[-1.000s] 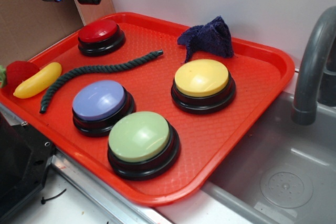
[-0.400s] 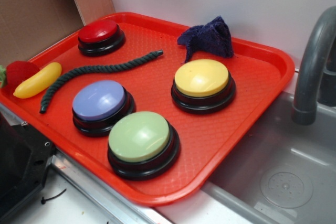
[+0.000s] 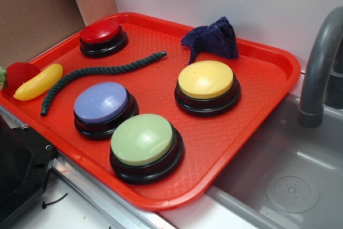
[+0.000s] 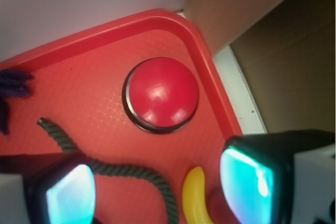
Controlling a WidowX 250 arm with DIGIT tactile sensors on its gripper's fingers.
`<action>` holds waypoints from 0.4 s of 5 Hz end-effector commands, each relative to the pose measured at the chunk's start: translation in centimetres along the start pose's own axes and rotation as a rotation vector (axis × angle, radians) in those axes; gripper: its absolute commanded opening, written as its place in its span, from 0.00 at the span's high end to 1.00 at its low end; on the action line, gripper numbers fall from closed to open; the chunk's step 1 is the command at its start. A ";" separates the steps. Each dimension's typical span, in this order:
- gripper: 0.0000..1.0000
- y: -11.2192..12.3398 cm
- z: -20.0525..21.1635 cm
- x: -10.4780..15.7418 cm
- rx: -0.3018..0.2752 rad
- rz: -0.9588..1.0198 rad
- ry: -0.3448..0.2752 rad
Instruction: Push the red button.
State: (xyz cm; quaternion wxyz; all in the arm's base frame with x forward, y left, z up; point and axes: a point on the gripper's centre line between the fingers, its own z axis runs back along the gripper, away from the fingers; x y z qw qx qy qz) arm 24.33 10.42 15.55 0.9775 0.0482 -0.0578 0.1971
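Hovering high above the far-left corner of the red plastic tray (image 3: pixel 252 127), the gripper (image 4: pixel 157 187) barely shows in the exterior view, only its lower tips at the top edge; the wrist view shows its two dark fingers with glowing teal pads (image 4: pixel 71 195) standing well apart, nothing between them. The glossy dark red dome-topped button on its black base (image 4: pixel 160 94) sits in that far-left tray corner, close to the raised rim, apart from everything else on the tray. In the wrist view it lies ahead of the fingers, not directly between them.

A plain drop from here would likely miss the cap and land on the dark green twisted rope (image 3: pixel 96 73) or the yellow toy banana (image 3: pixel 38 81), which lie nearer the fingers. Because the cap is domed and slick, an off-centre touch could slide off without depressing it, or a fingertip could catch the tray rim beside it. With the jaws spread, one finger alone might do the pressing and tilt the contact. The lavender (image 3: pixel 102 103), pale green (image 3: pixel 142 139) and yellow (image 3: pixel 206 80) buttons of the same shape sit well away, so a mix-up seems unlikely.

No brand, label or writing can be read on anything
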 end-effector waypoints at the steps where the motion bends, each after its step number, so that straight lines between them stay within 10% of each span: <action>1: 0.00 0.0 3.0 1.0 0.020 -0.020 -0.115; 2: 0.00 0.2 3.2 0.6 -0.002 -0.006 -0.122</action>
